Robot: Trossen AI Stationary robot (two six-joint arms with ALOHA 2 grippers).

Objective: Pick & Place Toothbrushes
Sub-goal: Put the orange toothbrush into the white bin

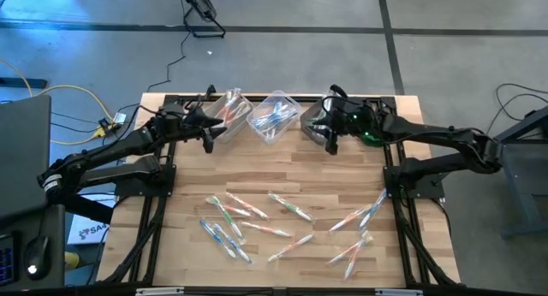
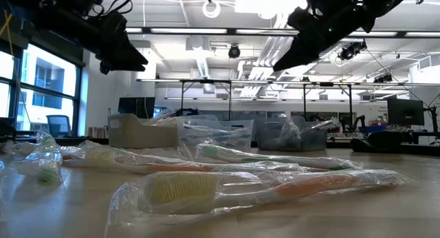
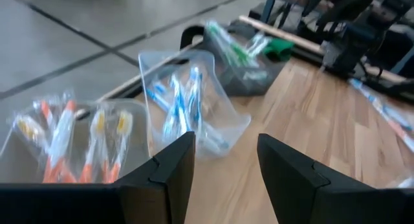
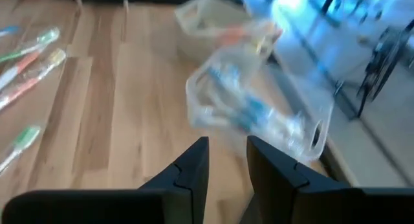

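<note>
The loose toothbrushes (image 1: 282,223) lie scattered flat on the near half of the table (image 1: 282,172), in clear wrappers, their long axes pointing many ways; one cluster sits toward the near-left corner, a few lie mid-table, another group toward the near-right edge; more are already sorted into three bins (image 1: 272,116) in a row along the far edge. Both grippers hang over that far row, so every loose brush lies well apart from the fingers, toward the near edge; the left gripper (image 1: 208,132) hovers by the left bin, fingers parted and holding nothing in its wrist view; the right gripper (image 1: 331,135) hovers by the right bin, fingers a narrow gap apart, empty too. By my reading, each arm is nearer the cluster on its own side; the middle strip of bare wood gives open room to swing down; the crossed and touching wrappers call for choosing a brush lying clear of its neighbours.
</note>
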